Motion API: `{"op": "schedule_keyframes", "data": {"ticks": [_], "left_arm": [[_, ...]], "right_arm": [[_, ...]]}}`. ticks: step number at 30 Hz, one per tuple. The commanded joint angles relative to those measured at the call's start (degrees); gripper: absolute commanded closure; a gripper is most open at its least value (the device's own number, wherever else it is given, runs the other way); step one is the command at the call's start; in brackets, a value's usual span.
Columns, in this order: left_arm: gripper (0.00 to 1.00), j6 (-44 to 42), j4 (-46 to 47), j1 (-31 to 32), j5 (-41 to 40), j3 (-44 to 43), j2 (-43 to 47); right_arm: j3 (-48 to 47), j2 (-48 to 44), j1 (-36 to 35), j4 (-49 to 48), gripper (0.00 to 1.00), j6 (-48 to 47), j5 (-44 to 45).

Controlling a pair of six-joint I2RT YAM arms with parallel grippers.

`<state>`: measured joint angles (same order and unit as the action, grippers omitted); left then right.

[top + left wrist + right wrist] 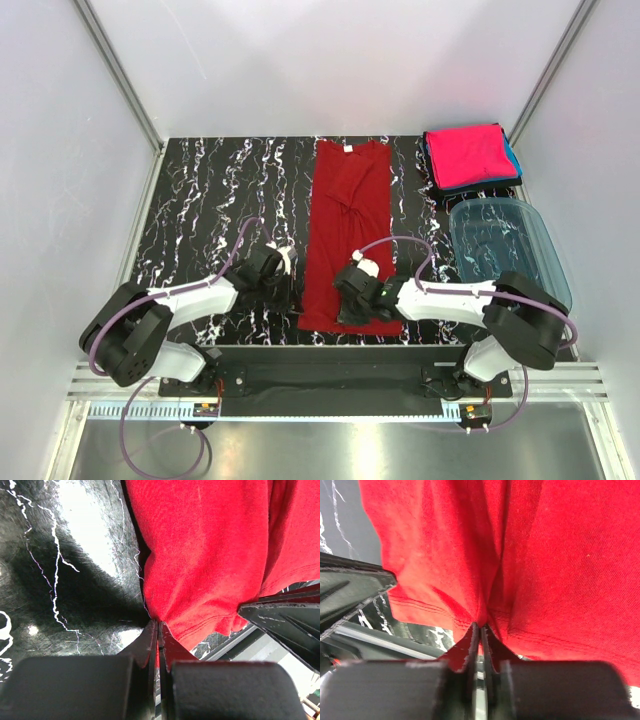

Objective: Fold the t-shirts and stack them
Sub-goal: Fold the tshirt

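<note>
A dark red t-shirt [348,225] lies as a long narrow strip down the middle of the table, white neck label at the far end. My left gripper [295,285] is shut on its left edge near the hem; in the left wrist view the jaws [158,626] pinch red cloth [210,555]. My right gripper [352,300] is shut on the hem; in the right wrist view the jaws [481,626] pinch a bunched fold of the shirt [545,555]. A bright pink folded t-shirt [465,155] tops a stack at the back right, with a teal-blue one [512,152] under it.
A translucent blue plastic tub [505,250] stands at the right, just in front of the stack. The table [210,200] is black marble-patterned, with white walls on three sides. Its front edge [330,350] is close in front of both grippers.
</note>
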<state>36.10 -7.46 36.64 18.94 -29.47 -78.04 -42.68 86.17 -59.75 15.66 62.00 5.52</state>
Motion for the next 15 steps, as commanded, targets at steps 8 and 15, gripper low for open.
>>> {"op": "schedule_keyframes", "data": {"ticks": [8, 15], "left_arm": [[1.00, -0.5, -2.6, 0.1, -2.5, 0.8, 0.3], [1.00, -0.2, -2.7, 0.0, -2.7, 1.0, 1.0]], "right_arm": [[-1.6, -5.7, -1.0, 10.9, 1.00, 0.8, 6.3], [-0.2, -2.6, -2.4, 8.2, 1.00, 2.3, 4.9]]}}
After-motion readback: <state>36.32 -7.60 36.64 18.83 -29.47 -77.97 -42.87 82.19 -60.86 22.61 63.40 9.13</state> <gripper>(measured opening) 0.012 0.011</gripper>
